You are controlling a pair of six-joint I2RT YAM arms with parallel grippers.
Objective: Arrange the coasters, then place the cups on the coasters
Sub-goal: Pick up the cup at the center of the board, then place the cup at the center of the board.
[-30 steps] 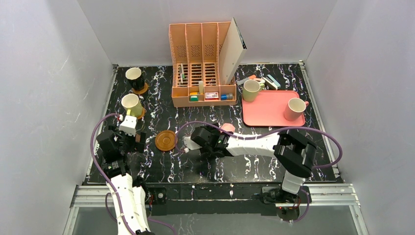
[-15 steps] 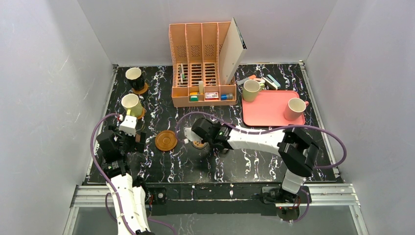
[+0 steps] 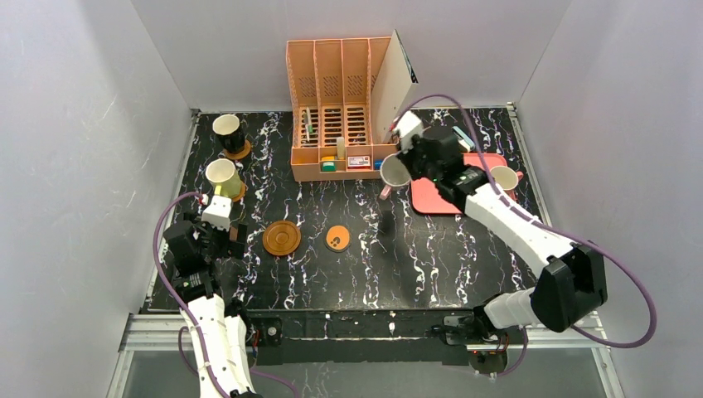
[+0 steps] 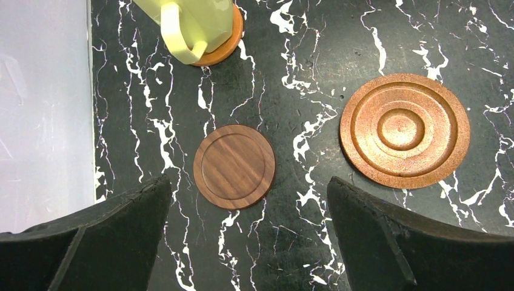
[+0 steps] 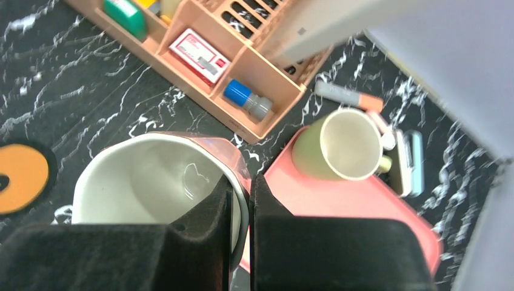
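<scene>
The right tool (image 5: 240, 203) pinches a cup (image 5: 145, 182) by its rim, beside the pink tray (image 5: 339, 200). The left tool (image 4: 248, 185) is spread wide above the dark coaster (image 4: 234, 167). The desk (image 4: 303, 36) is black with white streaks, and the walls (image 3: 83, 124) are pale. The red box (image 5: 200, 53) has a label too blurry to read.

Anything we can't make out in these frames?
- Olive cup: top view, hidden under right gripper.
- Held cup: right wrist, underside hidden by fingers and bottom edge.
- Yellow cup: left wrist, cut off by top edge.
- Organiser contents: top view, too small.
</scene>
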